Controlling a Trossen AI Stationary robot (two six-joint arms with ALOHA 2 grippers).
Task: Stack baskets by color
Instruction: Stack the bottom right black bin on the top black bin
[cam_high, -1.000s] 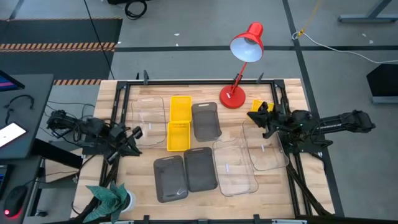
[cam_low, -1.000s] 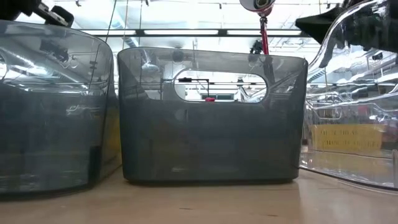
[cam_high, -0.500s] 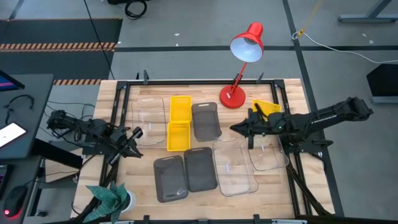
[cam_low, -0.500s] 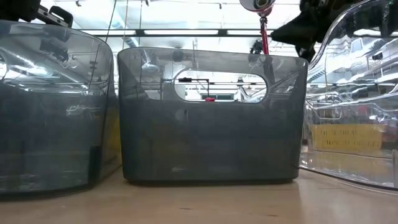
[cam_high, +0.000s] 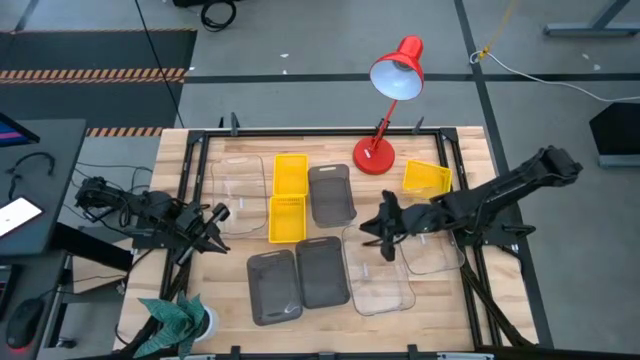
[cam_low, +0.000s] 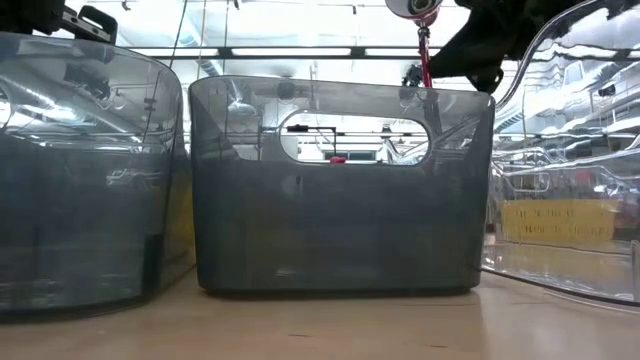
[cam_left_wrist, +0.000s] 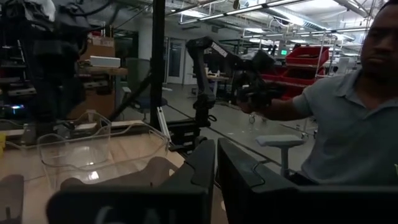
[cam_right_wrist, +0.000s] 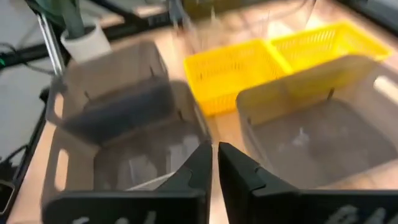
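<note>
Three grey baskets (cam_high: 331, 195) sit near the right gripper (cam_high: 383, 229), its fingers nearly closed on nothing, just beside them; left gripper (cam_high: 214, 226), pinched shut and empty, waits at the table's left edge.

low view cuts off the clear basket (cam_low: 565, 200) and a grey basket (cam_low: 80, 170) at its edges.

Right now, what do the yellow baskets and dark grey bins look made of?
Small yellow mesh baskets: apparently opaque moulded plastic; the lattice walls suggest it. Larger smoky dark grey translucent bins: seemingly smooth glossy plastic; background shows through the walls, with a moulded handle slot.
</note>
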